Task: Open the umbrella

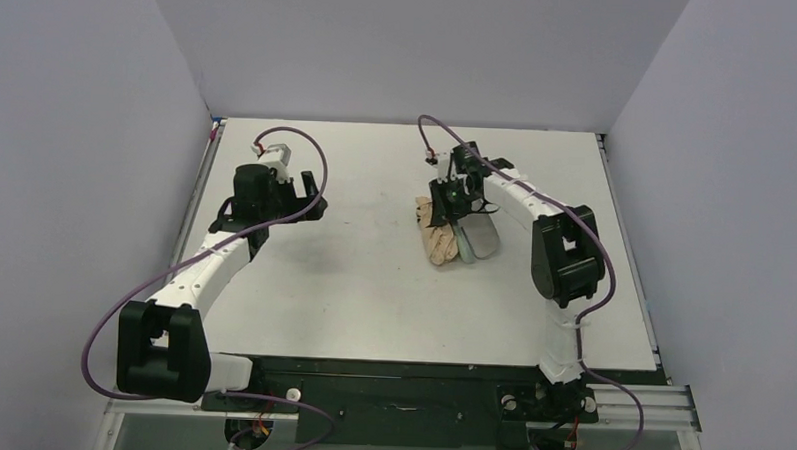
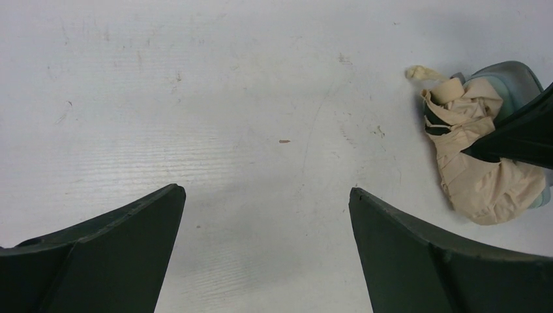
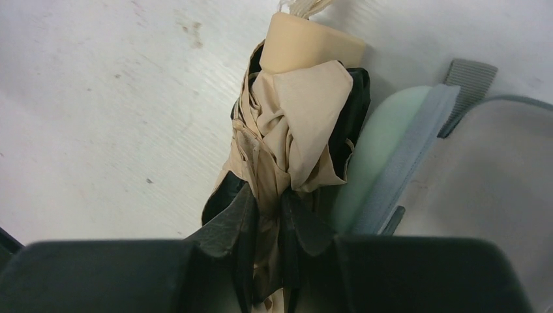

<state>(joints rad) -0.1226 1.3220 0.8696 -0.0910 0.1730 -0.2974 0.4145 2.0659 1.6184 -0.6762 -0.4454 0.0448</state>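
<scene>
The umbrella [image 1: 437, 241] lies folded on the table right of centre, a crumpled peach-tan bundle with black lining showing. In the right wrist view its tan handle [image 3: 306, 45] points away from me, and a cord tuft sticks out past it. My right gripper [image 3: 267, 202] is shut on a fold of the umbrella [image 3: 297, 130] fabric, pinched between both fingers. From above, the right gripper [image 1: 453, 209] sits over the bundle's far end. My left gripper [image 2: 267, 192] hangs open over bare table, well left of the umbrella [image 2: 479, 173], with nothing between its fingers.
A pale mint-green pouch [image 3: 378, 150] with a grey zip band lies against the umbrella's right side, also visible from above [image 1: 479, 238]. Grey walls enclose the table [image 1: 372, 284] on three sides. The left gripper [image 1: 310, 197] hovers at the table's left.
</scene>
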